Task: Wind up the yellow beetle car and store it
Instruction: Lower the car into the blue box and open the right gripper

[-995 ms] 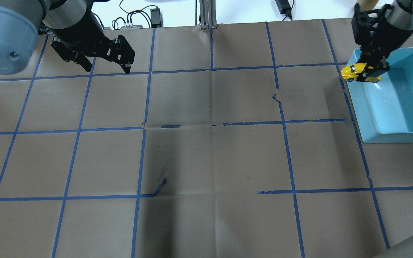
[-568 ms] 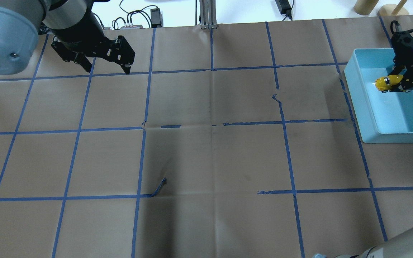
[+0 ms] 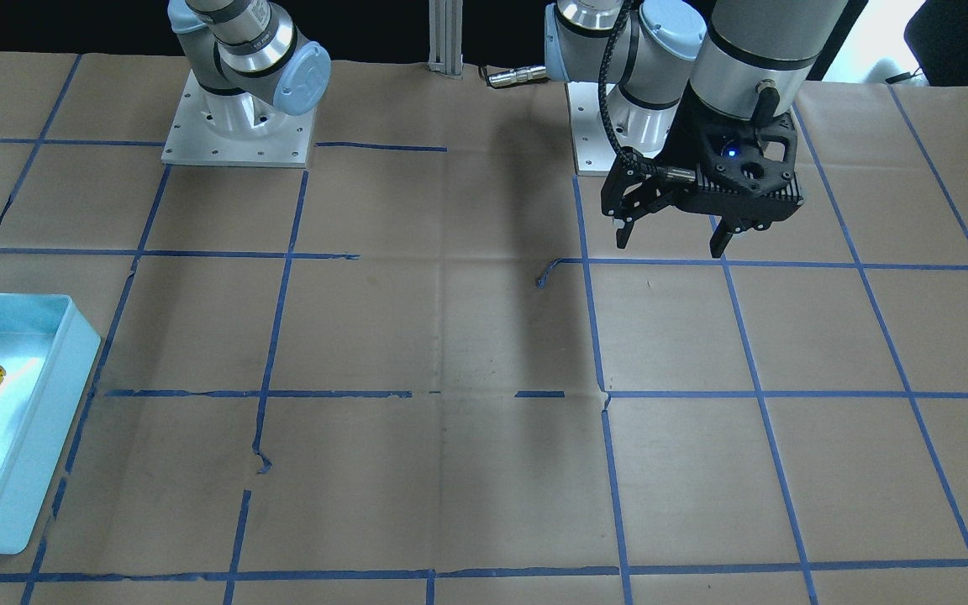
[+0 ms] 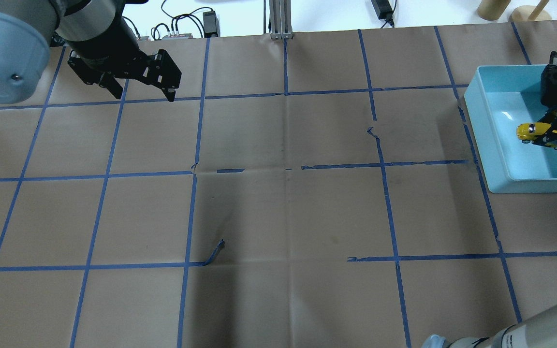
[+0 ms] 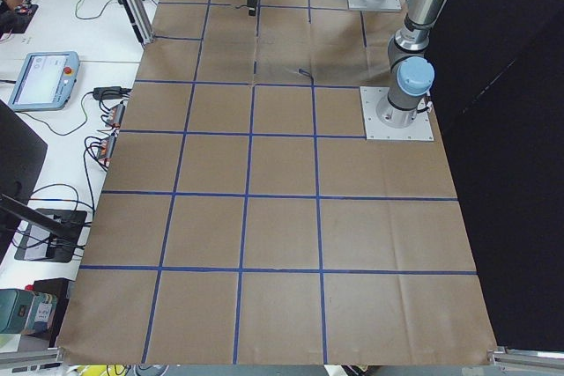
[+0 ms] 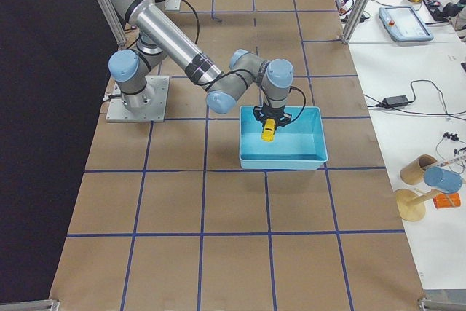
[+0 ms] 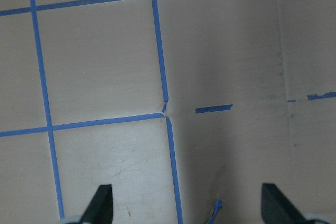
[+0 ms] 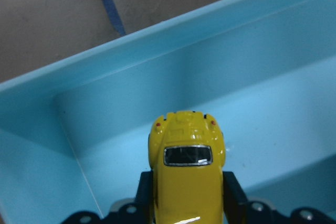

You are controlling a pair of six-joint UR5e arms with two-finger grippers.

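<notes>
Brown-papered bench (image 4: 288, 212), blue tape grid. Risk, as I judged it: nothing much on the left, since the left gripper (image 4: 145, 94) was well apart from everything. On the right, the car (image 4: 532, 130) was pinched only by its glossy flanks in the right gripper (image 4: 554, 135), so it could slip or twist out early. Height over the bin (image 4: 530, 186) floor wasn't clear. A drop from any height could tip or bounce it. If the spring was wound, the wheels would likely kick on release and run it into a wall. If the fingers were below the rim (couldn't tell), a sideways exit could snag the wall and drag the bin.

Pose: left gripper hung over bare bench, fingers pointing down, jaws wide apart, holding nothing. Its wrist view showed only paper and tape between the tips. Right arm was stretched out to the bin at the bench's right end, wrist aimed down into it. Gripper was closed on the car, tail end away from the wrist camera. Car was inside the bin's outline, apart from the walls.
</notes>
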